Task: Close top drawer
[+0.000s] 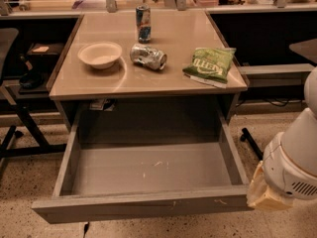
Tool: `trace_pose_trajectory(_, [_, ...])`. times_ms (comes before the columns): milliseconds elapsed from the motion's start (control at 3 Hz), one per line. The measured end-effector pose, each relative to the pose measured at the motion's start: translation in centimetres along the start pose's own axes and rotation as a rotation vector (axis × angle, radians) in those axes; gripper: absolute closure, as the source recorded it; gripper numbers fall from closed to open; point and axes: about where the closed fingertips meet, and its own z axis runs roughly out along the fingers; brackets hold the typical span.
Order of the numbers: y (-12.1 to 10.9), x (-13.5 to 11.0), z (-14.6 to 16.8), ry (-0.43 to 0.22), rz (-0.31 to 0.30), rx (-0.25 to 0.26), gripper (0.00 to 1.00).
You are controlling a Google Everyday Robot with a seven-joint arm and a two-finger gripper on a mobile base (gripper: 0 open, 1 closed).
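The top drawer is a wide grey tray pulled far out from under the tan tabletop. Its scuffed floor is bare, and its flat front has small pale scratches right of centre. My white arm comes in at the lower right. My gripper shows only as a yellowish end piece right beside the drawer front's right corner. I cannot tell whether it touches the drawer.
On the tabletop stand a white bowl, a crushed can, an upright can and a green chip bag. A dark chair frame stands to the left, and a dark desk to the right.
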Motion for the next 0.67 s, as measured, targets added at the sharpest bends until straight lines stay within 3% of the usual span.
trace_pose_trajectory(333, [1.4,0.0,4.1,-0.018,0.014,-0.090,1.00])
trace_pose_trajectory(667, [2.2,0.0,12.0,-0.023,0.053,-0.197,1.00])
